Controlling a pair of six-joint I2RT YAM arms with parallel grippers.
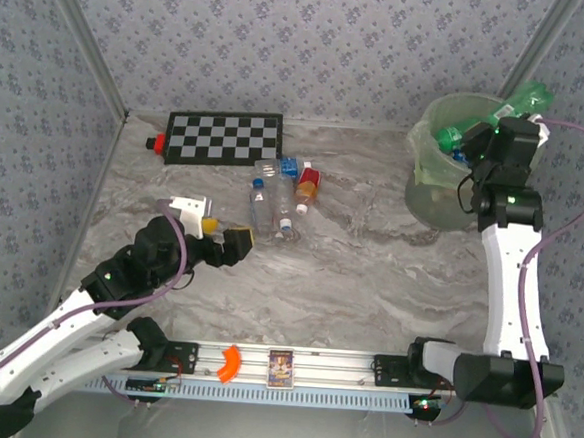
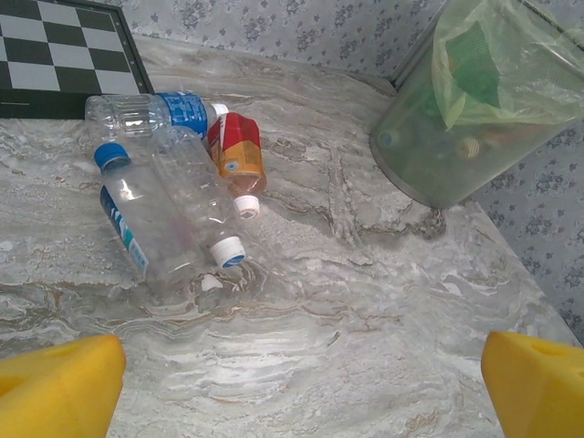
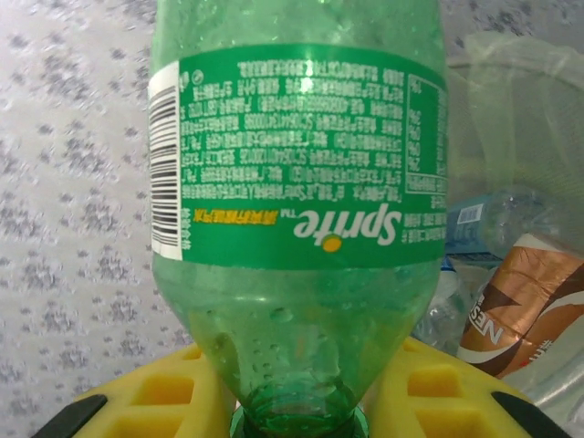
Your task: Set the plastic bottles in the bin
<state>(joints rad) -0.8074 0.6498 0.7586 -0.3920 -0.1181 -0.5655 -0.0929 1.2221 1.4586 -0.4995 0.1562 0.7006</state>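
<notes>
My right gripper [image 1: 507, 132] is shut on the neck of a green Sprite bottle [image 1: 527, 97] and holds it over the rim of the pale-green bin [image 1: 429, 189]. In the right wrist view the green bottle [image 3: 297, 182] stands between the yellow fingers [image 3: 155, 394]; the gripper [image 3: 297, 415] clamps its neck. Another green bottle [image 1: 456, 134] lies in the bin. Three clear bottles [image 1: 263, 205] [image 1: 281, 168] and an orange-brown bottle [image 1: 307, 185] lie mid-table. My left gripper [image 1: 226, 241] is open just short of them, its pads [image 2: 57, 388] wide apart with nothing between, well short of the clear bottle [image 2: 169, 224].
A checkerboard [image 1: 226, 136] lies at the back left with a small red block [image 1: 157, 142] at its left end. The bin [image 2: 474, 109] stands in the far right corner by the wall. A brown-labelled bottle [image 3: 525, 301] and clear ones lie inside the liner [image 3: 525, 100].
</notes>
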